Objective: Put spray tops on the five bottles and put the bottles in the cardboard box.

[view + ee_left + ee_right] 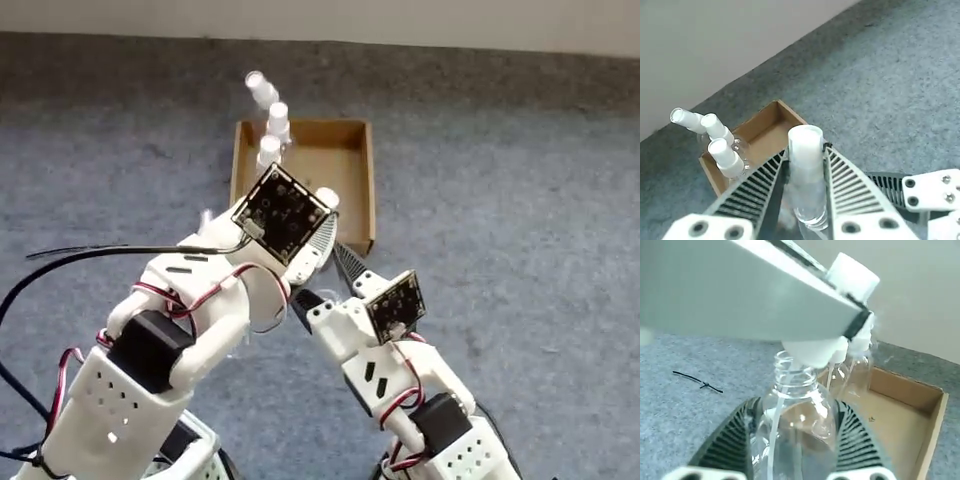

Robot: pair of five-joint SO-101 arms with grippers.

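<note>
The clear plastic bottle (795, 440) is held upright above the grey carpet (520, 200), just in front of the near right corner of the brown cardboard box (368, 190). The right gripper (796, 412) is clamped round its body from both sides. Over its open neck sits the white spray top (805, 137), its collar at the mouth and its thin tube running down inside the bottle. The left gripper (805, 150) pinches this top between its ribbed fingers. Three more clear bottles with white tops (722, 152) stand in the box, bunched along its left wall towards the far left corner. A thin black strand (695, 382) lies on the carpet near the held bottle. The carpet runs back to a plain pale wall (400, 20) beyond the box's far edge.
</note>
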